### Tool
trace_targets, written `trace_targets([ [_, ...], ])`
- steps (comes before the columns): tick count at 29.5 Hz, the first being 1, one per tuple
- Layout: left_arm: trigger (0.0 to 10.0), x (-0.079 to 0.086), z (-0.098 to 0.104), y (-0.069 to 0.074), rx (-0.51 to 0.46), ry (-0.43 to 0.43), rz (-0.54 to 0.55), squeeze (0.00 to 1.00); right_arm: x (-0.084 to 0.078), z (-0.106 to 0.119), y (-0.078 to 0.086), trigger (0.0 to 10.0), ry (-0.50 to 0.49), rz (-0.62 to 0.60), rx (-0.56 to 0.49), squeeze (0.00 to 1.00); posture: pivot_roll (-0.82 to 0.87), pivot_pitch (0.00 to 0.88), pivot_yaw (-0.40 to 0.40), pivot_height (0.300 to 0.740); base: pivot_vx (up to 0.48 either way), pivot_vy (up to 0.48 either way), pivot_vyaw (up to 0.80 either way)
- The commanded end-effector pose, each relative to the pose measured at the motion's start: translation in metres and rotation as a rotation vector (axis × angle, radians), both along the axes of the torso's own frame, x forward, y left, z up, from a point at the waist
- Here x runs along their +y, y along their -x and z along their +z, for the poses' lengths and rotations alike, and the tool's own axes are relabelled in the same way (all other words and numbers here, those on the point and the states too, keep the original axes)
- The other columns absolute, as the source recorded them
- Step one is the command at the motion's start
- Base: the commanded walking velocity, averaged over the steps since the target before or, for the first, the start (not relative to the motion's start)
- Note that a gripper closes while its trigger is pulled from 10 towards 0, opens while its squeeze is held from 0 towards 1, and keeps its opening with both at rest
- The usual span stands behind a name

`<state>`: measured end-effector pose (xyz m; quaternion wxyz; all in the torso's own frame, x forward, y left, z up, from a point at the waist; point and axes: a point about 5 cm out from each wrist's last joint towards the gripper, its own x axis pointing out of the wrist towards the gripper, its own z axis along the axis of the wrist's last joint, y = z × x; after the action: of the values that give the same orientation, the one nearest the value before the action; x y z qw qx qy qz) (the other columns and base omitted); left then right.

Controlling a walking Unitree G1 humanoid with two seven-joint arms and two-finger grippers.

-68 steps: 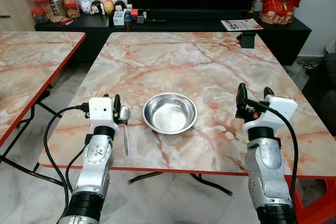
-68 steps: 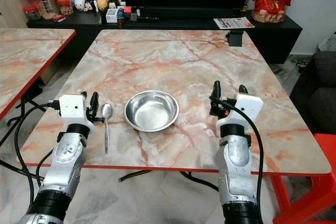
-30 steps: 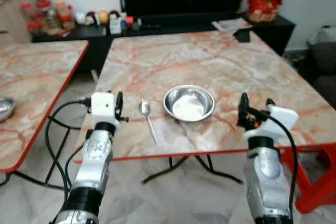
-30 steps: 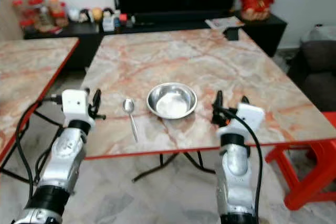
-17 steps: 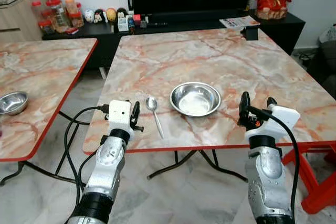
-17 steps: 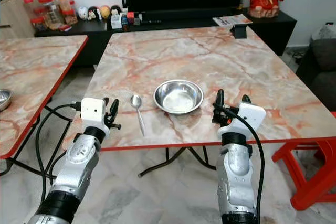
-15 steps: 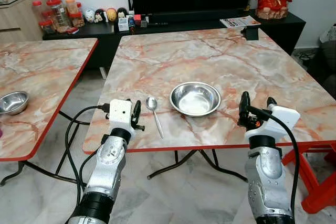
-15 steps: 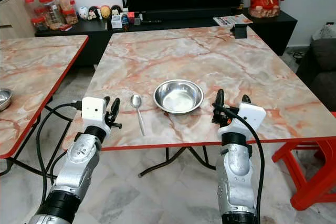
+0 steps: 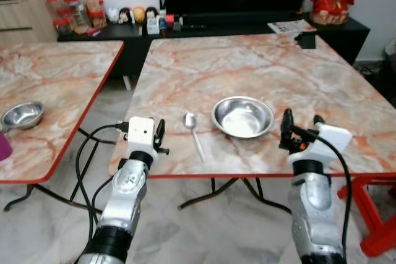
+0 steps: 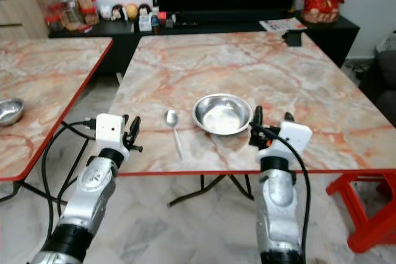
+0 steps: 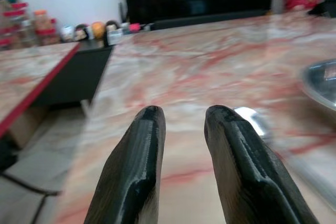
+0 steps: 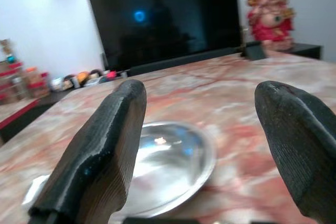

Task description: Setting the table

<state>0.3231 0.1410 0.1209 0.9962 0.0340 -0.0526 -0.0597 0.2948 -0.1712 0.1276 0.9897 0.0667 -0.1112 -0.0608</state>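
A steel bowl [image 9: 242, 117] sits near the front edge of the marble table [image 9: 247, 66]. A spoon [image 9: 194, 129] lies just left of it, bowl end pointing away from me. My left gripper [image 9: 159, 131] hovers at the table's front left corner, left of the spoon. Its fingers [image 11: 149, 145] are open by a narrow gap with nothing between them, and the spoon [image 11: 252, 119] lies just beyond them. My right gripper [image 9: 301, 123] is held at the front edge, right of the bowl, open wide and empty. The right wrist view looks over the bowl [image 12: 163, 156].
A second marble table [image 9: 62, 72] stands to the left with a small steel bowl [image 9: 21, 115] on it. A black TV cabinet [image 9: 204, 29] with jars and figurines runs along the back wall. A red stool [image 9: 377, 214] stands at the right. A tiled floor gap separates the two tables.
The whole picture has shifted right and the left table shows more, so the camera moved. Bowl and spoon lie as before. The right gripper holds nearly the same pose; the left has shifted and turned a little.
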Motion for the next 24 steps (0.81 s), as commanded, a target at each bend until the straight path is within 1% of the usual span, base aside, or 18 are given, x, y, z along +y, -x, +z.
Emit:
trace_targets([
  [1, 10.0, -0.003, 0.008, -0.002, -0.022, 0.01, -0.004, 0.0, -0.004, 0.001, -0.001, 10.0, 0.002, -0.007, 0.002, 0.0, -0.06, 0.0, 0.058, 0.74, 0.0, 0.386, 0.0],
  [16, 10.0, -0.005, 0.012, -0.003, -0.035, 0.001, -0.016, 0.0, -0.003, 0.001, 0.0, 10.0, -0.011, -0.007, 0.001, 0.0, -0.07, 0.0, 0.063, 0.74, 0.0, 0.381, 0.0],
  [18, 10.0, -0.006, 0.012, -0.003, -0.038, -0.004, -0.017, 0.0, -0.003, 0.0, 0.0, 10.0, -0.012, -0.006, 0.002, 0.0, -0.06, 0.0, 0.063, 0.74, 0.0, 0.251, 0.0],
  [24, 10.0, -0.013, 0.015, -0.001, -0.052, 0.015, -0.055, 0.0, -0.002, -0.003, 0.0, 10.0, -0.016, -0.002, 0.015, 0.0, -0.06, 0.0, 0.067, 0.74, 0.0, 0.0, 0.0],
])
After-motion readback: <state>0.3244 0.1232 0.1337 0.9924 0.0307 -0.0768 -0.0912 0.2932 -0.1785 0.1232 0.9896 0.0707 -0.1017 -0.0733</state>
